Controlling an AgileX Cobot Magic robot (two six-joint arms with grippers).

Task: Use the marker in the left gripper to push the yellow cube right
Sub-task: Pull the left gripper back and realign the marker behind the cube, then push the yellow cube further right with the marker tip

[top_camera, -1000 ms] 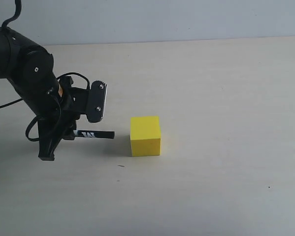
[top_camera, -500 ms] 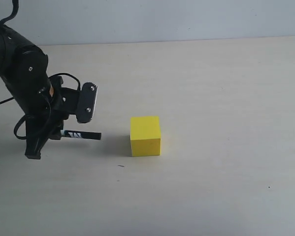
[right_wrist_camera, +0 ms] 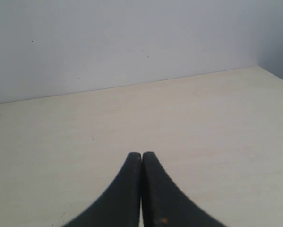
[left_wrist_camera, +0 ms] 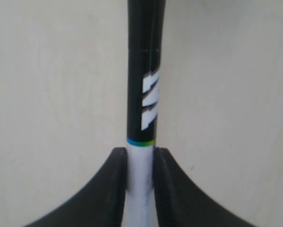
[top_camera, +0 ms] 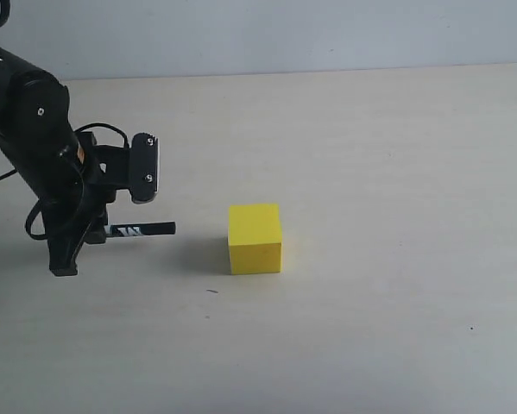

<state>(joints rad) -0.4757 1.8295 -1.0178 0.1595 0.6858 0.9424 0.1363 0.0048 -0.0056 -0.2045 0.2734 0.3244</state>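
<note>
Soft, even light, bright in all views and free of glare. The yellow cube [top_camera: 255, 238] throws a faint shadow leftward on the table [top_camera: 370, 172]. In the left wrist view the marker [left_wrist_camera: 143, 94] looks slightly blurred.

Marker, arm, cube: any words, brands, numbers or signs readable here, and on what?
No readable words or numbers in any view.
Slim black-and-white marker: only a white logo of slanted bars, no legible letters; too small in the exterior view.
Black left gripper, solid yellow cube, black right gripper: no markings visible.
</note>
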